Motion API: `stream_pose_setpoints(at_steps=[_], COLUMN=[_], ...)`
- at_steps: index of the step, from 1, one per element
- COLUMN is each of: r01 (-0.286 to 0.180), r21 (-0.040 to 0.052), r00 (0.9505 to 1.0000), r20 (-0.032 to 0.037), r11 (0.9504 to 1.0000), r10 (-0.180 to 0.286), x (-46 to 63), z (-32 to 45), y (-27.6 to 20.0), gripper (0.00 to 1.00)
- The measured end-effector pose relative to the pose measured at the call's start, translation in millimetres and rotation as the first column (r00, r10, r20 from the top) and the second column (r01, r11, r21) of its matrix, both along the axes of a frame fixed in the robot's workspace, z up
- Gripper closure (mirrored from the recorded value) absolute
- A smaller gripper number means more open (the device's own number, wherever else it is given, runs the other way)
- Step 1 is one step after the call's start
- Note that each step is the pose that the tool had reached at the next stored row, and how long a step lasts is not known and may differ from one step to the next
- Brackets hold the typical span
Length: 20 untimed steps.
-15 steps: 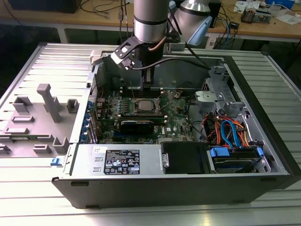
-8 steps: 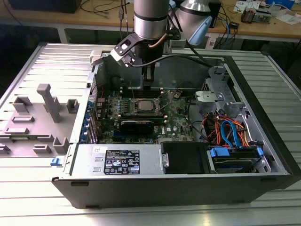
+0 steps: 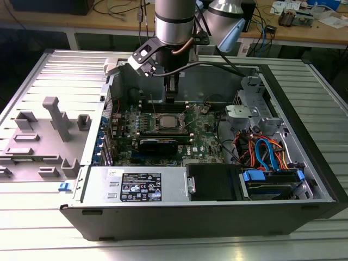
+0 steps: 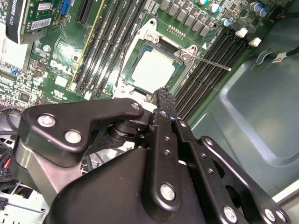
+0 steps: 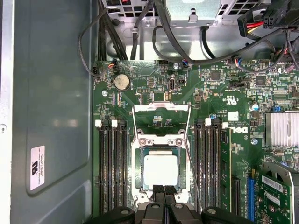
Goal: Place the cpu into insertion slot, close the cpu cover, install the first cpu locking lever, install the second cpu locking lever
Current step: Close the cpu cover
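The cpu (image 5: 160,169) lies flat in the insertion slot (image 5: 138,177), on the green board inside the open computer case (image 3: 217,217) that rests on the bench (image 3: 32,234). The cpu cover (image 5: 160,145) looks to be still open, raised on its hinge, the cpu's silver top showing uncovered, though I cannot tell whether it is fully seated. A thin locking lever (image 4: 212,64) stands out sideways from the socket corner and appears unlatched, so the work seems to be at the cover-and-lever stage.

To do this step well, the push should go on the metal frame or the lever wire only, never on the chip's top or the memory slots (image 5: 110,163) on either side. The lever should be carried along its own arc and tucked under its catch, with the pressure kept steady so the thin wire does not slip off the fingertip.

The arm drops almost straight down from above the far wall of the case, its wrist upright and the claw (image 5: 163,189) pointing at the board. The claw's fingers are together, with nothing between them. In the exterior view the tip hangs just beyond the far edge of the socket, and in both wrist views it sits right at the frame's edge. Whether it touches the metal I cannot tell.
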<state>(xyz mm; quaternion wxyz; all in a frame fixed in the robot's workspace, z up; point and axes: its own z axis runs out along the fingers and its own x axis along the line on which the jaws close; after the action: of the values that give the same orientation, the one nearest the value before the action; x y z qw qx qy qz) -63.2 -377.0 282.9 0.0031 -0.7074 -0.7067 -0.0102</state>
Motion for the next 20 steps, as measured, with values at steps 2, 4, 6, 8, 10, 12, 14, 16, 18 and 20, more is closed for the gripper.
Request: stream_pose_setpoints(at_steps=[2, 4, 6, 8, 10, 12, 14, 16, 18, 20], r01=[0.000, 0.000, 0.000, 0.000, 0.000, 0.000, 0.000, 0.000, 0.000, 0.000], r21=[0.0001, 0.0001, 0.0001, 0.0001, 0.0001, 0.0001, 0.0001, 0.0001, 0.0001, 0.0001], r00=[1.0000, 1.0000, 1.0000, 1.0000, 1.0000, 1.0000, 1.0000, 1.0000, 1.0000, 1.0000], r20=[0.0001, 0.0000, 0.0000, 0.0001, 0.0001, 0.0001, 0.0000, 0.0000, 0.0001, 0.0001], r11=[1.0000, 1.0000, 1.0000, 1.0000, 1.0000, 1.0000, 1.0000, 1.0000, 1.0000, 1.0000], r10=[0.000, 0.000, 0.000, 0.000, 0.000, 0.000, 0.000, 0.000, 0.000, 0.000], x=[0.3, 0.6, 1.2, 1.6, 2.1, 2.7, 3.2, 3.8, 4.2, 4.4], z=[-0.1, 0.0, 0.0, -0.1, -0.1, -0.1, 0.0, 0.0, 0.0, -0.1], y=[0.0, 0.0, 0.0, 0.0, 0.0, 0.0, 0.0, 0.0, 0.0, 0.0], gripper=[0.89, 0.89, 0.89, 0.89, 0.89, 0.89, 0.89, 0.89, 0.89, 0.89])
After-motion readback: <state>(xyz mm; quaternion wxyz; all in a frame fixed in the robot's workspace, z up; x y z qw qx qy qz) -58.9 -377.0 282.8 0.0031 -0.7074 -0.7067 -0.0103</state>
